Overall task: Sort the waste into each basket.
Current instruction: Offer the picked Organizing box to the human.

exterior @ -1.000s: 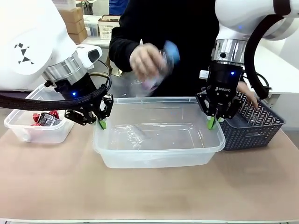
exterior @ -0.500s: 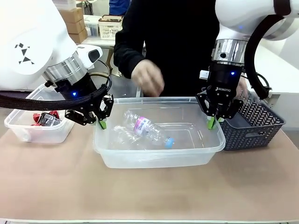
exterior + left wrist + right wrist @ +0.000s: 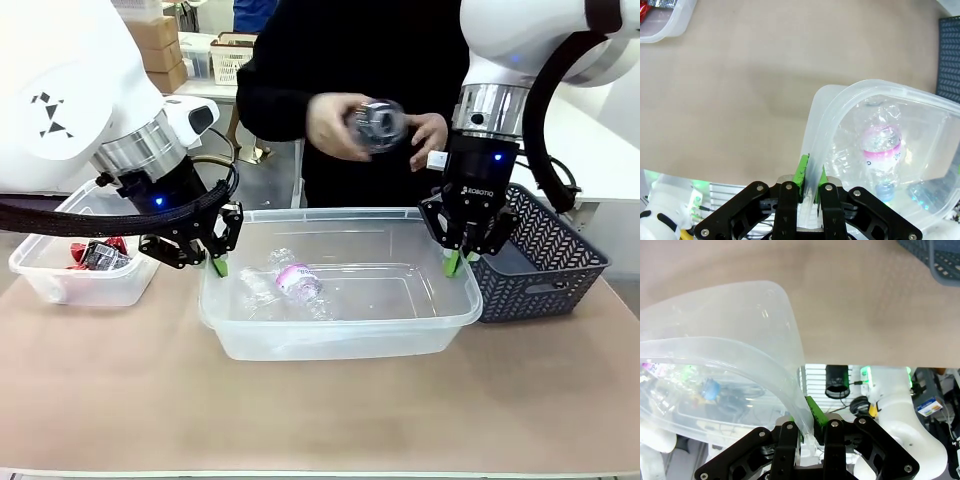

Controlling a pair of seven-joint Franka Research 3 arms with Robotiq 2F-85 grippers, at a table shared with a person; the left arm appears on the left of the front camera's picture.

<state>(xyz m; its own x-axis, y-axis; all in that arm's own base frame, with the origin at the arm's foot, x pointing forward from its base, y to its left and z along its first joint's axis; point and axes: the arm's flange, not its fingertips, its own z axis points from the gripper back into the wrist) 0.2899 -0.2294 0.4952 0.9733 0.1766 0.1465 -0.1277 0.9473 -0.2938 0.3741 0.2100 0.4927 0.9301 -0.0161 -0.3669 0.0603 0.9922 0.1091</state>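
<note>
Fig.: two arms steady the sorting tub while a person feeds it.

Near: bare tan table [image 3: 320, 420]; nothing lies on it in front of the tubs.

Centre: large clear basket [image 3: 340, 335]. The left gripper [image 3: 219, 265] is clamped on the rim of its left end; in the left wrist view the green pads [image 3: 802, 170] pinch the wall from both sides. The right gripper [image 3: 459, 262] is likewise closed on the rim at the right end, w/ one pad [image 3: 816, 412] pressed to the plastic. Judged purpose: each arm pins an end so the tub stays put and open-topped while items drop in.

Inside it, left of centre: a crumpled clear bottle [image 3: 295, 285] lying on its side, w/ a pink-and-white label band whose print is too small to read; blue cap [image 3: 884, 190] seen in the left wrist view.

Left: small clear basket [image 3: 60, 285] holding red-and-silver cans [image 3: 95, 255], apart from the big tub; cans' print illegible.

Right: dark grey slotted basket [image 3: 560, 270], just beside the big tub; contents cannot be told.

Far: person's hands [image 3: 335, 125] hold a clear bottle [image 3: 378, 122] above the big tub, end-on to the camera, not yet released.

Legible writing: "ROBOTIQ" on the right gripper body.
</note>
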